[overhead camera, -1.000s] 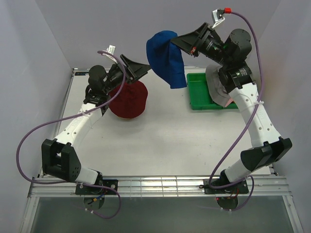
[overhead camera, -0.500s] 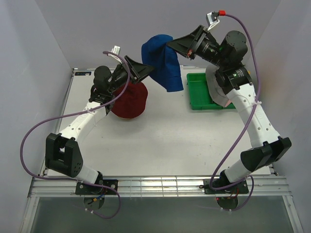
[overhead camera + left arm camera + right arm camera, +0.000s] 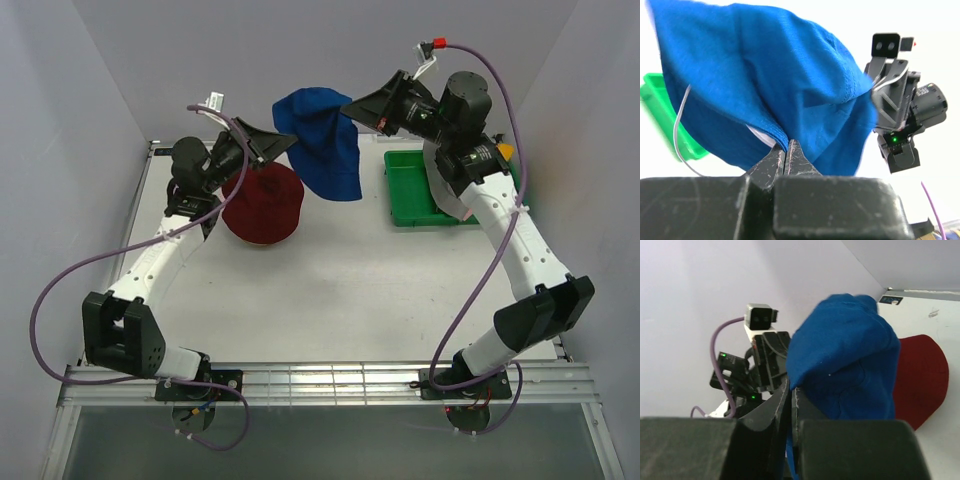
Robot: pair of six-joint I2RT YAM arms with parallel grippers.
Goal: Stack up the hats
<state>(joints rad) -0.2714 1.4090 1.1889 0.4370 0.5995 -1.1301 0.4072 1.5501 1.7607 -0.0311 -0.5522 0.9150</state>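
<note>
So the blue bucket hat [image 3: 325, 145] is hanging up in the air, all bunched and droopy. The dark red hat [image 3: 265, 205] sits crown-up on the table [image 3: 350, 290], just below-left of it

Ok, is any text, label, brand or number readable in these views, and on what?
No text can be read.
The small dark sticker on the table: too small and blurred to read.
The blue hat, dark red hat and green tray: no print visible.
</note>
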